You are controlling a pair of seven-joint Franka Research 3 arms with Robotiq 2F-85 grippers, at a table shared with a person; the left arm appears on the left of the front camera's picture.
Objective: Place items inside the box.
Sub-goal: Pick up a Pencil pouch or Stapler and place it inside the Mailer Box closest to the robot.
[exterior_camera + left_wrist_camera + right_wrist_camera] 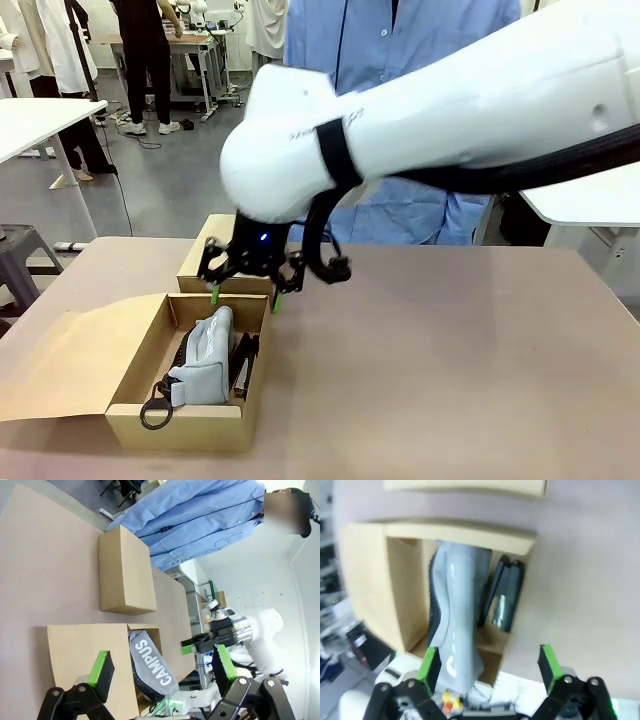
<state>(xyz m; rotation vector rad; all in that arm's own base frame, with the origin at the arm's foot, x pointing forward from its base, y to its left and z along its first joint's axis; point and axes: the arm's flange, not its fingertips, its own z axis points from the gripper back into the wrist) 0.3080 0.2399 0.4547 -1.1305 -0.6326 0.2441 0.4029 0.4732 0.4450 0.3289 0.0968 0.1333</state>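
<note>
Right gripper (246,296) wide open, empty, just above box (180,425) far end, over light blue pouch (205,355). Left gripper (163,667) also open, empty.

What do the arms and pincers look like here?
Right arm: bulky white rounded shell, a black band round it, black cable along the underside, small blue light at the wrist. Right pincer: black linkage frame, green pads. Left pincer: same black frame, green pads.

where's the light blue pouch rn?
The light blue pouch lies inside the open cardboard box, low left in the front view, with a black stapler beside it on the right.
</note>
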